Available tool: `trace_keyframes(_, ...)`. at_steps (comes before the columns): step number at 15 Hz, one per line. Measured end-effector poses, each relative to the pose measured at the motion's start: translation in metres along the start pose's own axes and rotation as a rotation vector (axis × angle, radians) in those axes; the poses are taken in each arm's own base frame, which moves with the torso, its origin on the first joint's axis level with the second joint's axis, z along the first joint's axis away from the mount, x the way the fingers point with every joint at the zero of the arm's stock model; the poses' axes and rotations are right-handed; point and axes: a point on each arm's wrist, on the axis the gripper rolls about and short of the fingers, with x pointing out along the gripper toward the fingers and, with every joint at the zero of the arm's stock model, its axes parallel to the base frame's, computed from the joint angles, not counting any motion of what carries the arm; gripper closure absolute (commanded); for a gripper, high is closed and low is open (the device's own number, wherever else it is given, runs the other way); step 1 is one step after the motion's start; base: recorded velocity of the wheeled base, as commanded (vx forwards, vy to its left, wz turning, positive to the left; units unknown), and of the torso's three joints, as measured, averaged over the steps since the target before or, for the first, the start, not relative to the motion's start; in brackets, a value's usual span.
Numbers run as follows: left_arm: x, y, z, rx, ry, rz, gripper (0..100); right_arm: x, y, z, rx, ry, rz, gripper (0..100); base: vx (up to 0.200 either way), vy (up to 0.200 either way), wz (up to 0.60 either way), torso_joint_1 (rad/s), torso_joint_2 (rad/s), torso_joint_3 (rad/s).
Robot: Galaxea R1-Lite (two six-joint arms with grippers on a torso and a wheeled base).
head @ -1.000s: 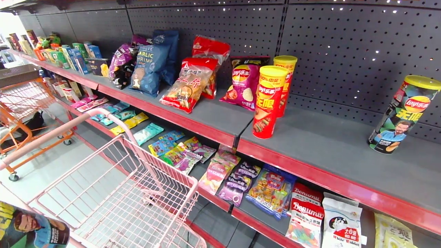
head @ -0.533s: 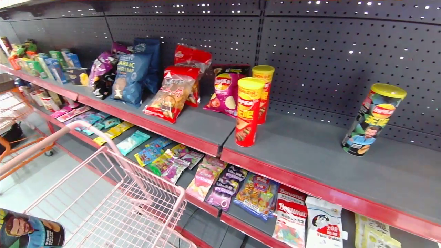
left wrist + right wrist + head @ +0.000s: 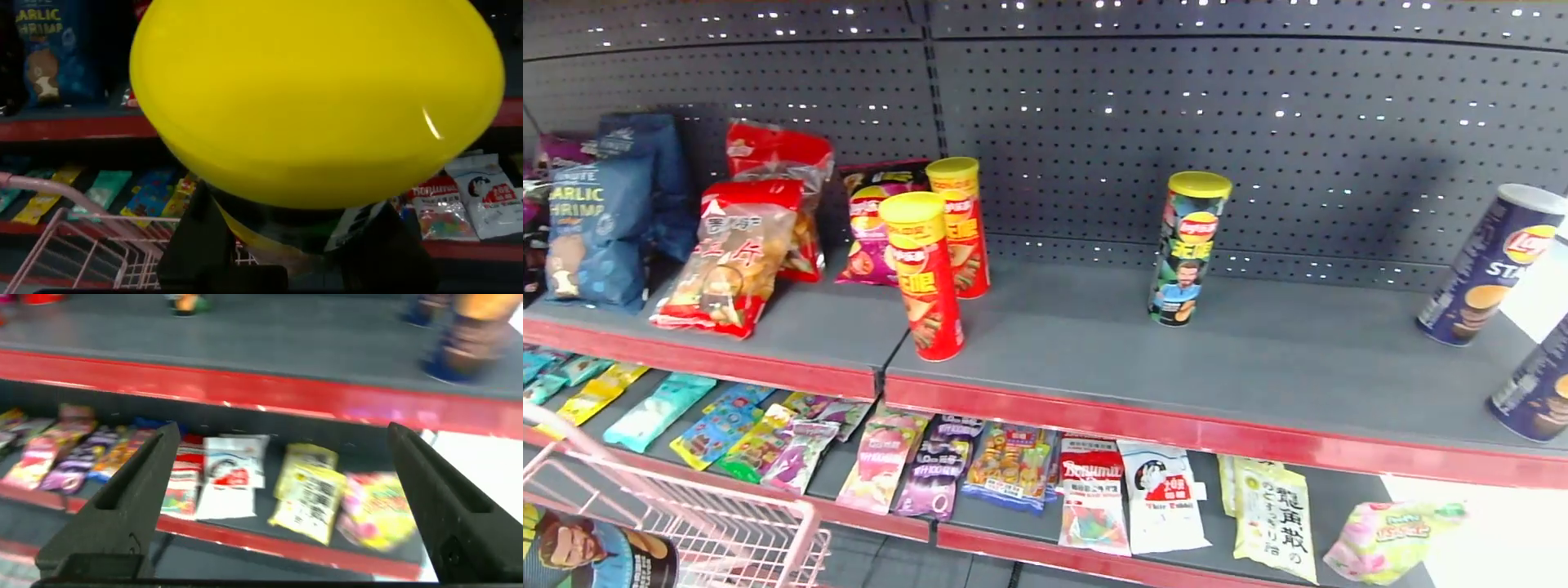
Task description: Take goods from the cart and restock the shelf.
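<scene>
Lower left corner of the head view first: pink wire cart point(image 3: 807, 523), just a rim and some mesh. Right at the frame edge, a chip can point(image 3: 596, 555), tipped over with its printed face up, over the cart's near side. Inside the cart or above it? Hard to say.

Over to the left wrist view: yellow lid point(image 3: 319, 98) of that can huge before the lens. Left claw point(image 3: 294, 257) closed on the can's body, a dark finger point(image 3: 200, 245) pressed against each side.

Back to the head view and across the upper shelf point(image 3: 1258, 367). Far left, a blue bag point(image 3: 592, 237) leaning back toward the pegboard point(image 3: 1258, 122). Next along, two red bags point(image 3: 727, 261), one behind the other. Then a purple bag point(image 3: 870, 233), tucked behind two red cans point(image 3: 923, 278), both upright with yellow lids. Middle of the frame, well apart from those, a dark yellow-lidded can point(image 3: 1186, 245) standing alone toward the back, same print as the one in the claw. Far right edge, two dark blue cans point(image 3: 1486, 261), upright as well.

Along the bottom of the frame, the lower shelf with a row of sweet packets point(image 3: 1013, 465) lying flat.

Finally the right wrist view: right claw point(image 3: 282, 514) spread wide, gripping nothing, hanging in front of those packets.
</scene>
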Motion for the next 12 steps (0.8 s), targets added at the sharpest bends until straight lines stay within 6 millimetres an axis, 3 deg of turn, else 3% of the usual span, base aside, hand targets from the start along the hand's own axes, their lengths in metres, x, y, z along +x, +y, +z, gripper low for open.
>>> trace_keyframes(1,0.000,0.000,0.000,0.000,0.000,-0.005,100,0.000,0.000,0.000,0.000,0.000,0.000,0,0.000,0.000,-0.60,-0.002,-0.01,0.002)
trace_keyframes(12,-0.010,-0.002,-0.011,0.000,0.038,-0.053,100,0.000,0.001,0.000,-0.024,0.001,0.036,0,0.000,0.000,0.00,0.000,0.00,0.000)
